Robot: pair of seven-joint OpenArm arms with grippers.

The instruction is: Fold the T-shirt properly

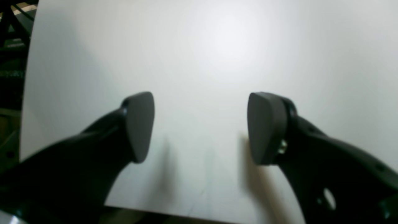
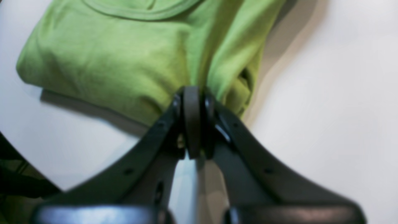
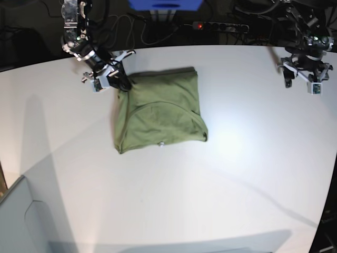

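Observation:
The green T-shirt (image 3: 158,110) lies folded into a rough square on the white table (image 3: 237,174), left of centre in the base view. In the right wrist view the T-shirt (image 2: 108,62) fills the top, neckline at the top edge. My right gripper (image 2: 192,102) is shut on a bunched fold at the shirt's near corner; in the base view the right gripper (image 3: 121,83) is at the shirt's far left corner. My left gripper (image 1: 200,124) is open and empty over bare table; in the base view the left gripper (image 3: 300,83) is at the far right, well apart from the shirt.
A power strip (image 3: 221,25) and cables lie beyond the table's far edge, next to a blue object (image 3: 166,4). A grey panel (image 3: 21,221) stands at the front left corner. The table's edge (image 1: 26,77) shows at the left of the left wrist view.

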